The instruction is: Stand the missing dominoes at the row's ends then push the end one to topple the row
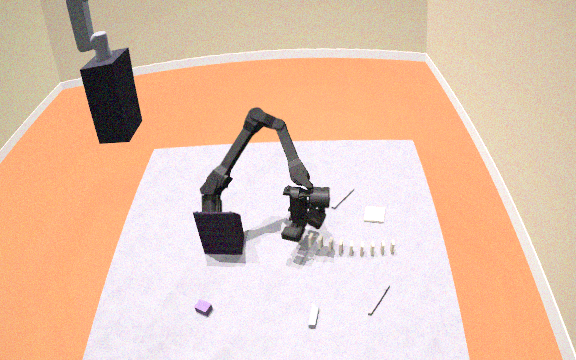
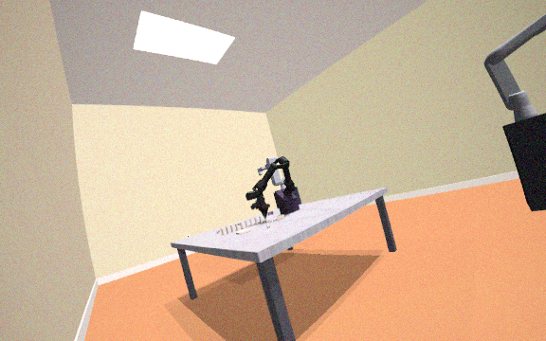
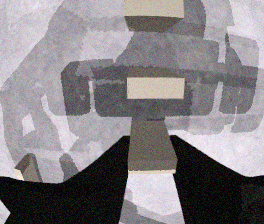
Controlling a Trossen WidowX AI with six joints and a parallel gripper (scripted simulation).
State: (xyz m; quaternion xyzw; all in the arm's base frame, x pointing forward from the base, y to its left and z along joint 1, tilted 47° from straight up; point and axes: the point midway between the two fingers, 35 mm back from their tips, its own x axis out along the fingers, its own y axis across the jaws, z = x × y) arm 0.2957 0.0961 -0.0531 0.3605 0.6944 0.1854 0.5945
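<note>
A row of several cream dominoes (image 1: 351,249) (image 2: 240,226) stands upright; its nearest domino also shows in the wrist view (image 3: 155,88). My gripper (image 1: 302,234) (image 2: 265,216) (image 3: 149,141) is low at the row's left end in the top view, shut on a domino (image 3: 152,147). That domino is upright, in line with the row, with both fingertips at its sides. Whether its foot rests on the table cannot be told. Another loose domino (image 3: 30,167) shows beside the left finger in the wrist view; the arm hides it in the top view.
On the pale table (image 1: 158,300) (image 2: 320,218) are a flat white square (image 1: 374,215) and a thin dark rod (image 1: 343,199) behind the row, with another rod (image 1: 379,300), a white block (image 1: 313,316) and a purple block (image 1: 203,307) in front.
</note>
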